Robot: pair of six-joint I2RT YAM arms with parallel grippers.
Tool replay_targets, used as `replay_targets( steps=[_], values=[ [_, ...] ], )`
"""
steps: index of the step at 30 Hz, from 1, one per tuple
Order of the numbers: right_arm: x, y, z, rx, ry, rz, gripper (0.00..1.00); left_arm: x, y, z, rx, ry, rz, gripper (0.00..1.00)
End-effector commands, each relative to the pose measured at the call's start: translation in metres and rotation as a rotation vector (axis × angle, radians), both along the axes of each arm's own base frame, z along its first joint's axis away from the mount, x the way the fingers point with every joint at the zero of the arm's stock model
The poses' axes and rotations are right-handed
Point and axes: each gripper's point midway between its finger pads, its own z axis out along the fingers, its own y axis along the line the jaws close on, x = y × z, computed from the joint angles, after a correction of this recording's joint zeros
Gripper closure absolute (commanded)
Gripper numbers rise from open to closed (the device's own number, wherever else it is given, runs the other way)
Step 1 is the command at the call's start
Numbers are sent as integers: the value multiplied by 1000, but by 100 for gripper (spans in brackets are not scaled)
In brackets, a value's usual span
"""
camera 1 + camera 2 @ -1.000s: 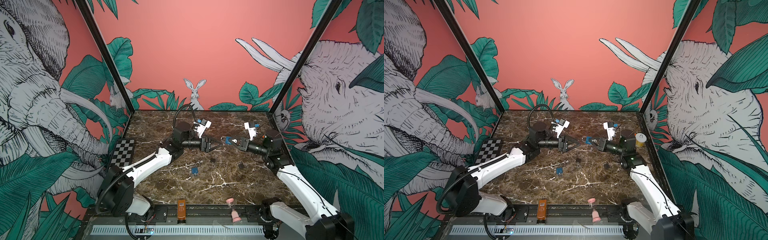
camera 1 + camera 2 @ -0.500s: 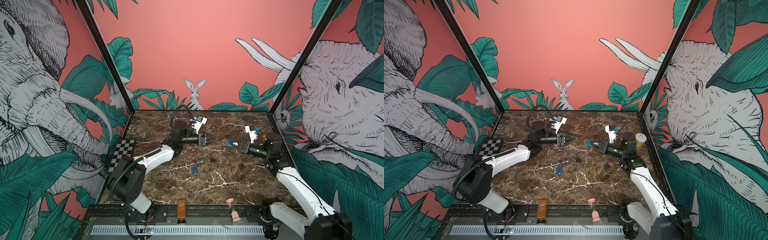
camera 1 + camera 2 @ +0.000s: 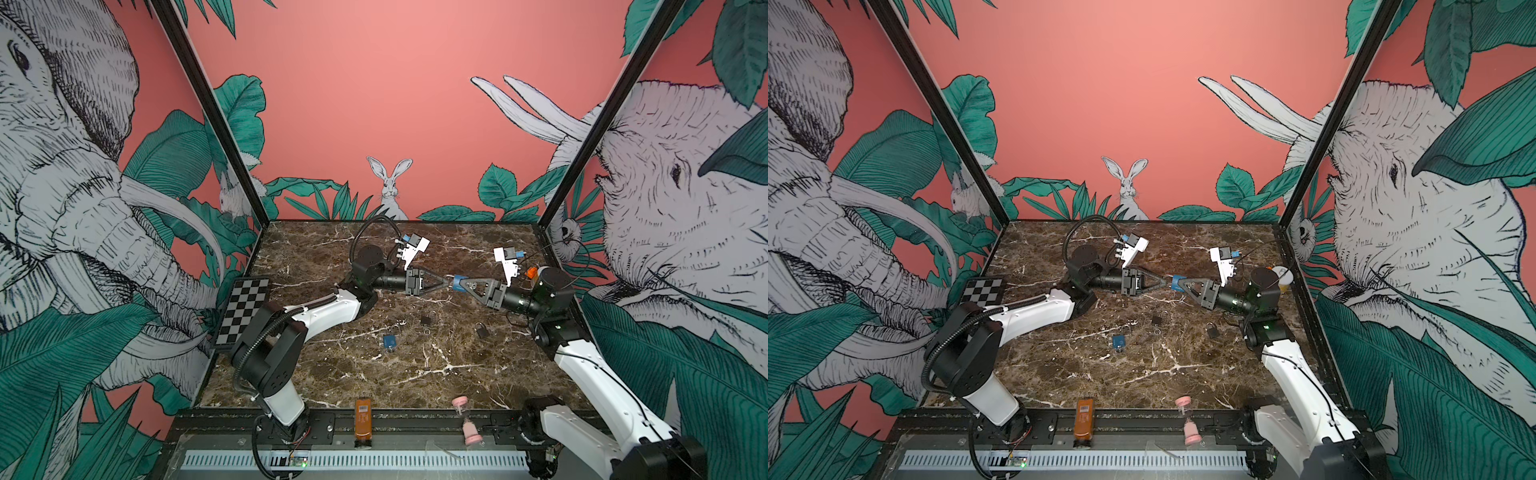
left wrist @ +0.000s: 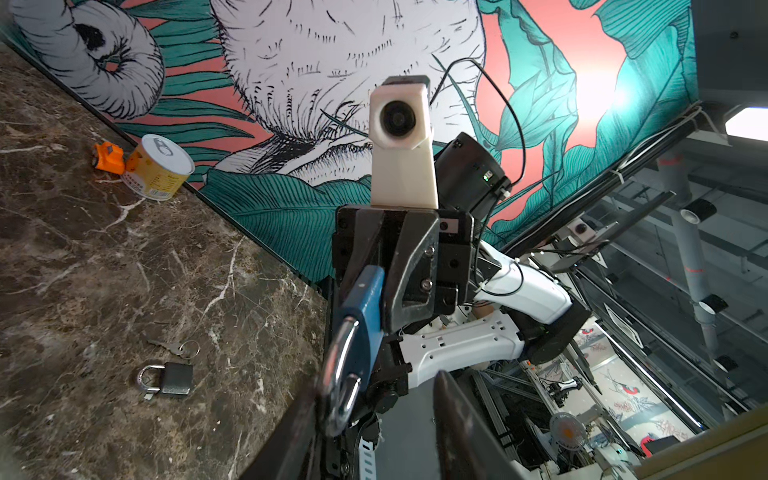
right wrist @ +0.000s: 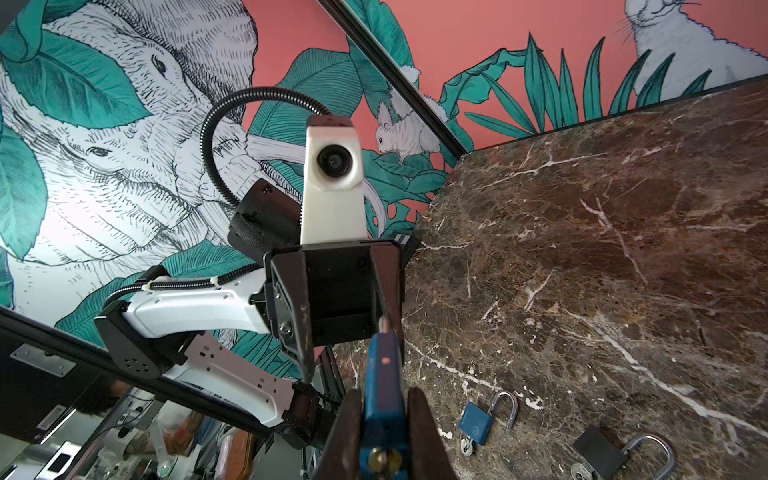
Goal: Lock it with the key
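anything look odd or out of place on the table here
A yellow can with a small orange object beside it sits against the right-hand wall; neither seems part of the lock work. Nothing looks spilled or damaged.

Wears white shells between black joints on the left arm point(image 3: 328, 313), at seven o'clock, and right arm point(image 3: 582, 365), at five. Carries a cream camera housing point(image 5: 332, 183) on each wrist and silver screws point(image 4: 425, 284) in the dark fingers point(image 4: 411, 266). Trails a ribbed black conduit point(image 5: 266, 93) along the left arm.
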Motion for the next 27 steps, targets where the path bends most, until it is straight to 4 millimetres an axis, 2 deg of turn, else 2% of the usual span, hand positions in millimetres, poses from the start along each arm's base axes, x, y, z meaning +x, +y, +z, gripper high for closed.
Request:
replay_targets(
  steps=[1, 6, 8, 14, 27],
  values=[
    [-8, 4, 18, 23, -108, 52, 100, -11, 0, 24, -56, -54, -46, 57],
    [-9, 5, 23, 38, -128, 71, 100, -9, -2, 26, -52, -55, -50, 58],
    [-10, 5, 24, 38, -133, 71, 100, -21, -10, 25, -50, -53, -82, 58],
    [-11, 7, 21, 32, -128, 74, 100, -22, -15, 24, -39, -51, -95, 59],
    [-10, 9, 17, 18, -120, 81, 100, -22, -17, 26, -40, -46, -95, 75]
  ],
)
